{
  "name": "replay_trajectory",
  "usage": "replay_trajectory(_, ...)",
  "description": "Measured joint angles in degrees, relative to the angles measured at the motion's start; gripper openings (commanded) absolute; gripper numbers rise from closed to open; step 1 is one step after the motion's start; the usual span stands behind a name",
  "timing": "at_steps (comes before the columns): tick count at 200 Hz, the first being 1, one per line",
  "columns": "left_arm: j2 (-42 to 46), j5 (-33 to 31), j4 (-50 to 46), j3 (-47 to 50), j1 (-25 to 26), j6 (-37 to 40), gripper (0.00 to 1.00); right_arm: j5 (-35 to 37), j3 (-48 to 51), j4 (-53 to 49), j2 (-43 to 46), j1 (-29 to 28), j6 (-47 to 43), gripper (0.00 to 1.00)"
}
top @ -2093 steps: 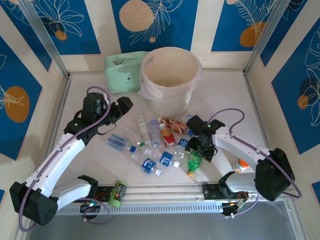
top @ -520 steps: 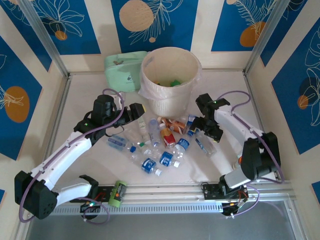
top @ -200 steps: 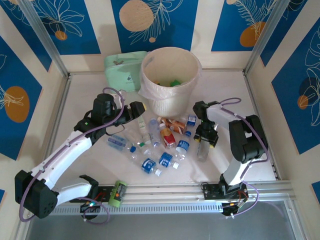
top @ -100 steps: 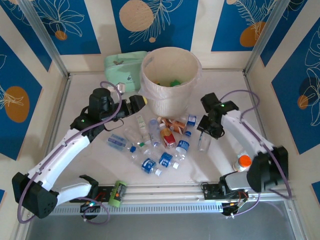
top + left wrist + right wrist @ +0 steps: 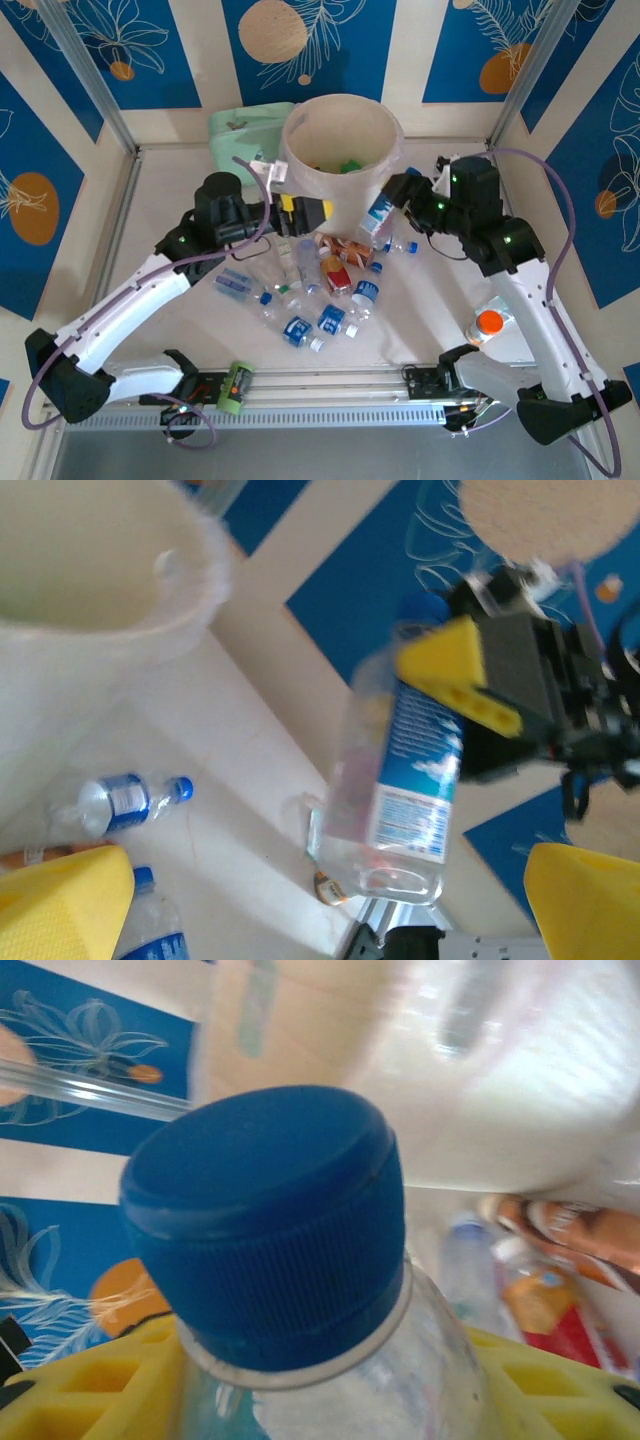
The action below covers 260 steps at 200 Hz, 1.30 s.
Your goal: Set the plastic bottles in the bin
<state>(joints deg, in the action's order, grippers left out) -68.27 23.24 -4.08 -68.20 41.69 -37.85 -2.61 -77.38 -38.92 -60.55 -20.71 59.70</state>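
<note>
My right gripper is shut on a clear plastic bottle with a blue label, holding it in the air beside the right wall of the bin. Its blue cap looms close in the right wrist view, between my yellow fingers. The left wrist view has the same bottle hanging ahead. My left gripper stands open against the bin's front wall, nothing between its fingertips. Several bottles lie in a pile on the table. A few bottles lie inside the cream bin.
A pale-green pouch lies left of the bin at the back. An orange-capped bottle stands near the right arm's base. A metal rail runs along the near table edge. Patterned walls close in the table on three sides.
My right gripper has lifted the blue-labelled bottle off the table and carried it up to the bin's right side. My left gripper has swung right to the bin's front and opened wide.
</note>
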Motion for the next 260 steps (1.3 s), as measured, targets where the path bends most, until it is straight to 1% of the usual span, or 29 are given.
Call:
replay_trajectory(15, -1.3, -1.5, 0.2, -3.8, 2.7, 5.0, 1.0, -2.0, -2.6, 2.3, -1.8, -0.4, 1.5, 0.57)
replay_trajectory(42, -3.5, -2.8, 0.8, -8.3, 5.0, 11.5, 1.0, -4.1, -5.0, 5.8, -3.6, -1.8, 3.4, 0.58)
replay_trajectory(66, -6.6, -3.6, 1.6, -10.7, 6.4, 15.1, 1.0, -5.0, -5.1, 7.7, -4.1, -3.3, 4.7, 0.58)
replay_trajectory(106, -10.9, -7.7, -0.5, -13.8, 9.6, 21.7, 1.0, -5.2, -5.8, 9.0, -5.3, -4.9, 5.9, 0.6)
replay_trajectory(120, -11.3, -8.9, -0.9, -13.9, 9.8, 22.9, 0.97, -5.2, -5.8, 9.4, -5.3, -5.2, 6.3, 0.6)
replay_trajectory(142, -11.4, -10.3, -0.9, -13.9, 9.9, 23.8, 0.86, -5.4, -5.9, 10.4, -5.4, -5.7, 6.8, 0.6)
replay_trajectory(164, -11.4, -11.4, -0.9, -13.9, 10.0, 24.8, 0.77, -5.4, -5.9, 11.1, -5.5, -6.2, 7.0, 0.61)
replay_trajectory(186, -11.4, -12.9, -0.9, -13.9, 10.0, 25.5, 0.71, -5.3, -5.9, 11.5, -5.7, -6.4, 7.2, 0.61)
replay_trajectory(222, -11.0, -14.6, -0.6, -13.4, 10.2, 25.9, 0.64, -4.9, -5.9, 11.9, -6.0, -6.7, 7.2, 0.61)
replay_trajectory(248, -10.6, -15.6, -0.7, -13.1, 10.2, 26.0, 0.59, -4.6, -5.9, 11.9, -6.1, -6.7, 7.3, 0.65)
replay_trajectory(260, -10.6, -15.9, -0.7, -13.1, 10.3, 26.1, 0.56, -4.5, -5.9, 12.0, -6.1, -6.7, 7.3, 0.7)
